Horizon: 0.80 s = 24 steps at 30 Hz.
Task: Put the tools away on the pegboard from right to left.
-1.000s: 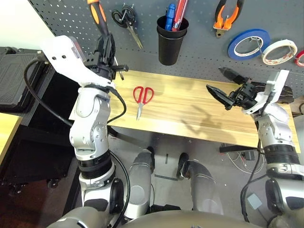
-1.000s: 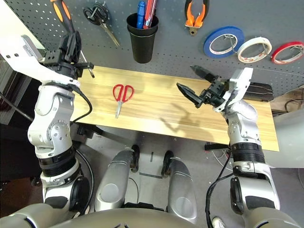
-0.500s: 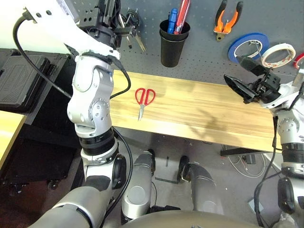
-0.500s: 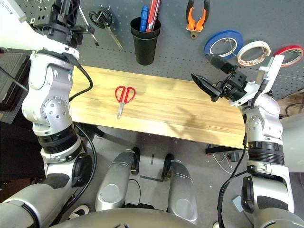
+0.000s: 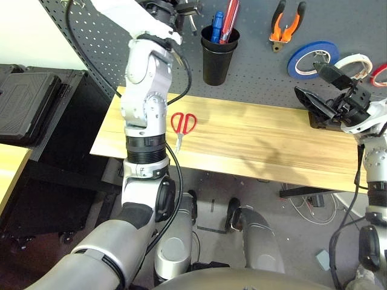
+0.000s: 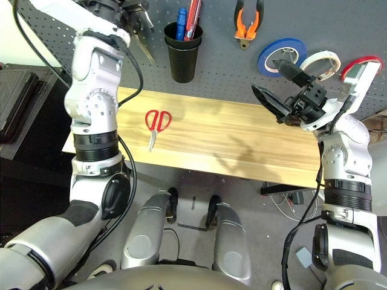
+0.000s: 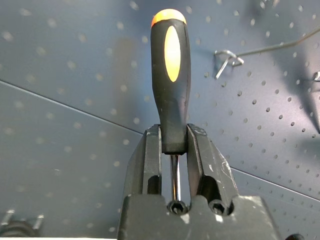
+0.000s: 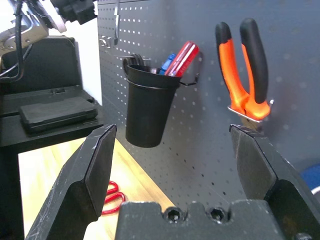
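Note:
My left gripper (image 7: 173, 137) is shut on the slim screwdriver (image 7: 170, 70), gripping the base of its black-and-orange handle, held up close against the dark grey pegboard (image 5: 254, 75) left of the black cup (image 5: 216, 54). The red-handled scissors (image 5: 181, 125) lie on the wooden table (image 5: 260, 142). On the pegboard hang the orange-and-black pliers (image 5: 284, 24) and the whitish tape roll (image 5: 358, 60). My right gripper (image 8: 172, 132) stands open and empty above the table's right end, facing the pegboard.
A blue tape roll (image 5: 314, 57) and a red one (image 6: 358, 63) hang beside the whitish roll. Black-handled scissors (image 6: 144, 49) hang left of the cup, which holds pens. A wire hook (image 7: 227, 57) sticks out near the screwdriver. A black case (image 5: 24, 103) lies at far left.
My left arm has risen a little higher at the pegboard and swung right toward the cup, carrying the screwdriver. My right gripper has lifted and drawn back to the right, still open.

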Each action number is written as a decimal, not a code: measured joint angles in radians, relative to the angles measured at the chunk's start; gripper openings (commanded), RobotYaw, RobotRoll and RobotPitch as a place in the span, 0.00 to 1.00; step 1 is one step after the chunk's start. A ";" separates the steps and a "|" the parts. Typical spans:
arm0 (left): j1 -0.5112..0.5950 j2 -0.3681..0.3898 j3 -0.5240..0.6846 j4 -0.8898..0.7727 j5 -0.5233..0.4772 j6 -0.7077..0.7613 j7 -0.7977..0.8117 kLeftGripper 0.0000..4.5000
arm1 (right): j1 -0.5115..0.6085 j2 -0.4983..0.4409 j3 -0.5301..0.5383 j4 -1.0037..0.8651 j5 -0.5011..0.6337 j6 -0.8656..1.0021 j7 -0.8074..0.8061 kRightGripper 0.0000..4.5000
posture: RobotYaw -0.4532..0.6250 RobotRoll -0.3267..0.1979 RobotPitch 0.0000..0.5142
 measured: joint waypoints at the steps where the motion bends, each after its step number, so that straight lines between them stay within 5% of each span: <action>1: -0.012 -0.001 0.001 0.034 0.000 -0.018 -0.005 0.12 | 0.000 0.004 0.001 -0.001 -0.002 -0.002 -0.003 1.00 | 0.51 0.62 0.42; 14: -0.120 0.011 0.007 0.392 0.030 -0.232 -0.070 0.12 | 0.017 0.046 0.008 -0.035 -0.033 -0.024 -0.046 1.00 | 0.48 0.62 0.38; 24: -0.112 0.034 -0.015 0.440 0.092 -0.303 -0.084 0.12 | 0.032 0.050 0.011 -0.045 -0.033 -0.024 -0.049 1.00 | 0.48 0.62 0.39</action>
